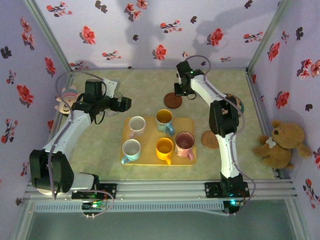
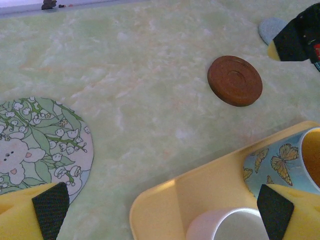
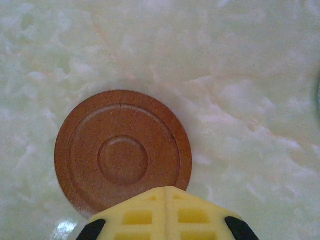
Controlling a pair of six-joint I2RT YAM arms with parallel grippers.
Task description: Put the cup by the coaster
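**Left end effector wide over tray corner; no cup gripped**

Left end effector [image 2: 162, 212] was spread wide and empty, its fingers [image 2: 50, 210] straddling the far left corner of the yellow tray [image 2: 200, 185]. The white cup [image 2: 225, 223] sat upright directly beneath and slightly ahead of it, in the tray's far left spot. Its handle seemed to point toward the near edge of the surface [image 1: 105, 145], though this was hard to confirm. The butterfly cup [image 2: 280, 162] stood beside it to the right.

Right end effector [image 3: 165, 197] was closed with nothing between the fingers, hovering just at the near rim of the brown coaster [image 3: 122, 152].

That coaster lay off the tray, toward the middle of the far edge, beyond and to the right of the white cup. A floral coaster [image 2: 45, 140] lay near the left edge.

Judgement: the left arm was nearer the cup. The grasp called for a short descent, then a carry toward the far right to reach the brown coaster.
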